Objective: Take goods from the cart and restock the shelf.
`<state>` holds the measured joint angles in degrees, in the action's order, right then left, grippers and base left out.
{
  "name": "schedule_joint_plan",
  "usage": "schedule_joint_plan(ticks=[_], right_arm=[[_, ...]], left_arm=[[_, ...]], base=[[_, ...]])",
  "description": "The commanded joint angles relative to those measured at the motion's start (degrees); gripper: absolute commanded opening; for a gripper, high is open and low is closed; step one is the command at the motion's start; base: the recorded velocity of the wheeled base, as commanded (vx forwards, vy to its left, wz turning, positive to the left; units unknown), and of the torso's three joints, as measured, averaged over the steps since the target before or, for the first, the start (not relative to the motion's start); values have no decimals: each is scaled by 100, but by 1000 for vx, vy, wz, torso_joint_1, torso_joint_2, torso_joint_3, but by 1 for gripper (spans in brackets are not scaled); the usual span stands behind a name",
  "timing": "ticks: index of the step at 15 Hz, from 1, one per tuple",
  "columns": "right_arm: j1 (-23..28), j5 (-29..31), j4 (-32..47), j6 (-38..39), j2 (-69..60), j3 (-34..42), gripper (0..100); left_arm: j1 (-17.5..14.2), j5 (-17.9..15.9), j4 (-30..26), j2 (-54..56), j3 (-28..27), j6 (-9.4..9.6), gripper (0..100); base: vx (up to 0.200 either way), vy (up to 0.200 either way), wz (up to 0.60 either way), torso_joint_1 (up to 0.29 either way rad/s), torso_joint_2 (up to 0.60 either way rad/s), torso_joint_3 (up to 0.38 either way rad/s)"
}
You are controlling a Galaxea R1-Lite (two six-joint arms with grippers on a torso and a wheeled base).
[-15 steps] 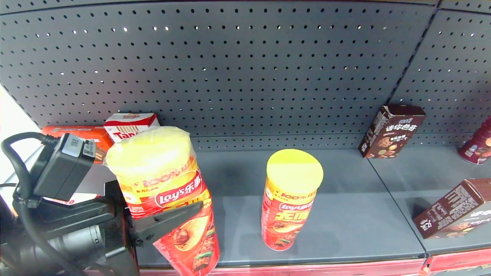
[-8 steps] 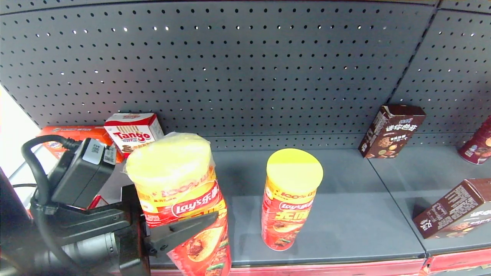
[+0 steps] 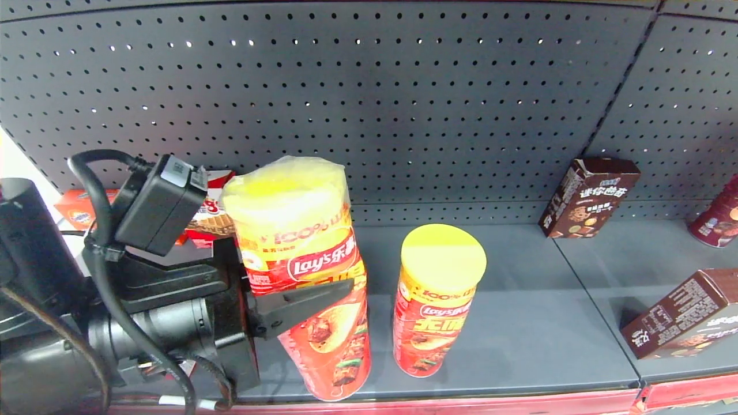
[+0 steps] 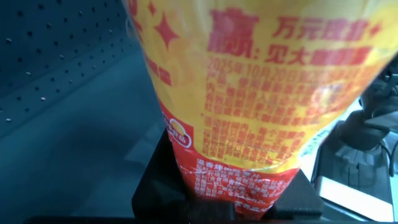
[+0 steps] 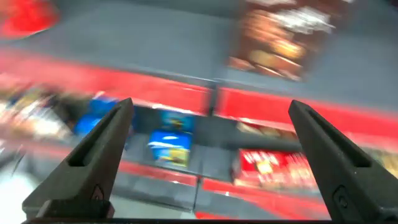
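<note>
While the left gripper (image 3: pixel 337 271) clamps it about halfway up, the held can (image 3: pixel 300 248) stands with its long axis nearly vertical, yellow lid up. Its top leans a little toward the shelf's left end, and clear wrap bulges over the lid. The fingers (image 3: pixel 305 300) are closed on the can's sides; the near one lies across the red label and the far one is hidden behind the can. The can's base sits at the front edge of the shelf (image 3: pixel 519 334), left of the middle; whether it rests on the shelf or hangs just above it cannot be told. In the left wrist view the can (image 4: pixel 261 93) rises straight out of the gripper's black base.

Just to its right, not touching, the standing can (image 3: pixel 438 300) is upright on the shelf, lid up, near the front edge.

The right gripper (image 5: pixel 211 155) has its fingers (image 5: pixel 93 162) spread wide and holds nothing; below it lies a blurred red shelf edge.

At the shelf's back left are a wafer box (image 3: pixel 216 216) and an orange box (image 3: pixel 81 210). A brown box (image 3: pixel 588 199) leans on the pegboard (image 3: pixel 369 115) at the back right.
</note>
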<state>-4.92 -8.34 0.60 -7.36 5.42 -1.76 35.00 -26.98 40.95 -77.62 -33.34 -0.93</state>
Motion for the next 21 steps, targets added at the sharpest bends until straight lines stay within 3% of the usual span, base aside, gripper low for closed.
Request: schedule_joint_plan(ticks=[1,2,4,7,9,11,12,13,18,21], right_arm=[[0,350,-16,77,38,17,100],[0,711,-7,297,38,17,100],[0,737,2,323,38,9,100],[0,746,2,323,38,9,100],[0,737,11,314,38,9,100],[0,737,11,314,38,9,100],[0,737,11,314,38,9,100],[0,737,11,314,38,9,100],[0,737,11,306,38,9,100],[0,702,11,306,38,9,100]], left_arm=[[-19,0,18,-228,-85,5,0],[-28,-9,-17,-315,-234,5,0],[-46,-18,-34,-438,-454,14,0],[-90,17,-17,-597,-630,216,0],[-134,-44,-52,-685,-788,207,0],[-266,-44,-483,-711,-929,260,0],[-362,-36,-1063,-728,-1245,515,0],[-415,-36,-1230,-852,-1386,708,0],[-459,-18,-1309,-1396,-2018,734,0],[-520,-211,-773,-1933,-2203,752,0]], base=[[0,0,0,0,0,0],[0,0,0,0,0,0],[0,0,0,0,0,0],[0,0,0,0,0,0],[0,0,0,0,0,0],[0,0,0,0,0,0],[0,0,0,0,0,0],[0,0,0,0,0,0],[0,0,0,0,0,0],[0,0,0,0,0,0]])
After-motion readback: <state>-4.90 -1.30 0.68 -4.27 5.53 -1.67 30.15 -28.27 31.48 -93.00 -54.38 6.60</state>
